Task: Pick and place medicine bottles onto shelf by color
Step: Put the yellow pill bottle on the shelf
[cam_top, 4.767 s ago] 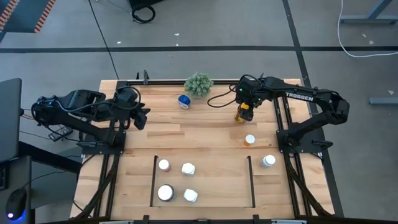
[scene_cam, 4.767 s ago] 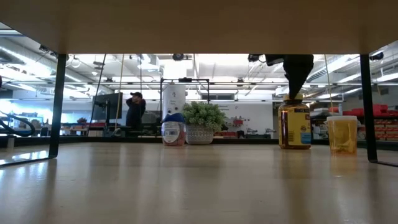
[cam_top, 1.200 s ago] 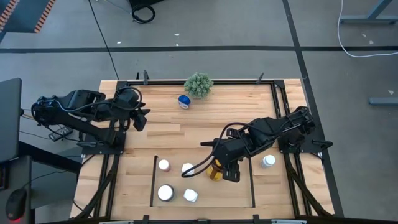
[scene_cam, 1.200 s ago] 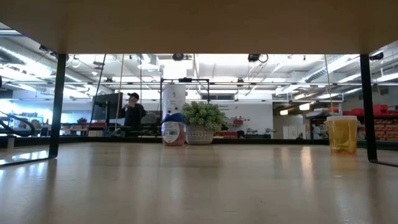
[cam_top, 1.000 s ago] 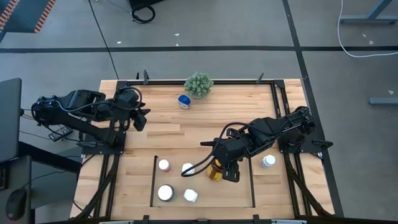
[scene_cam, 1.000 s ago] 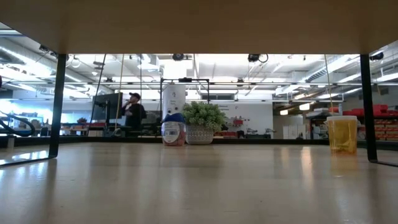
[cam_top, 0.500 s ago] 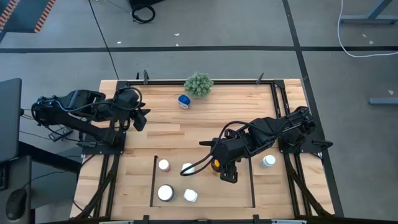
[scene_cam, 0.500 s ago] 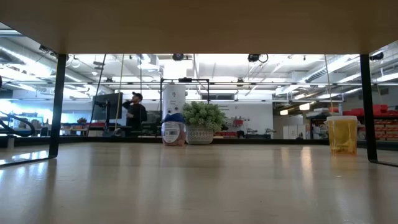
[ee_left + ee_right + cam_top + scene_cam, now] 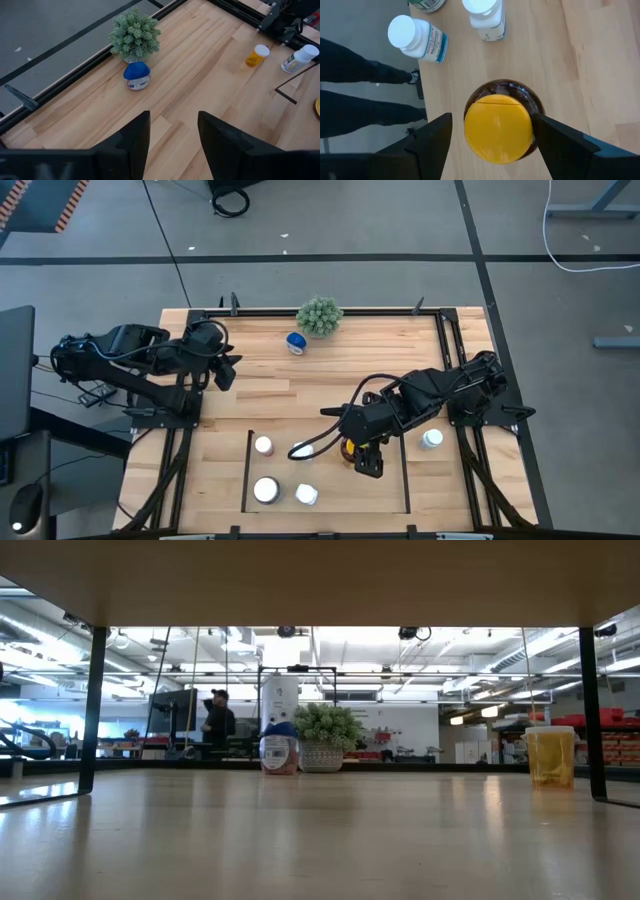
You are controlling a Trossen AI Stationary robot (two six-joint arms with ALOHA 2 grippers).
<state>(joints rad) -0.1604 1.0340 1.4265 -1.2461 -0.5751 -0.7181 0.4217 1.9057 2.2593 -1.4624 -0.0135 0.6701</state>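
The large amber bottle with a yellow cap (image 9: 498, 127) stands upright on the wood inside the shelf (image 9: 247, 470), and also shows in the high view (image 9: 349, 448). My right gripper (image 9: 492, 131) is open, pointing down over it with one finger on each side. Several white-capped bottles stand in the shelf's left part (image 9: 266, 490). A blue bottle (image 9: 296, 341) stands by the plant ball. A small orange bottle (image 9: 256, 55) and a white bottle (image 9: 432, 439) stand right of the shelf. My left gripper (image 9: 228, 370) waits open at the table's left side. My right gripper comes from above, pointing down, with its fingers on either side of the amber bottle's shoulder (image 9: 536, 107). One finger (image 9: 560, 142) lies right at the bottle's edge and the other stands off it. Whether either touches, I cannot tell. The bottle stands upright on the shelf.
A green spiky plant ball (image 9: 319, 315) stands at the far edge. Black strips (image 9: 404, 470) bound the shelf, and a black frame (image 9: 455, 380) runs round the table. A person stands far off in the room (image 9: 218, 720). Bare wood lies in the shelf's right part.
My right gripper and the amber bottle have shifted toward the table's near edge, into the shelf.
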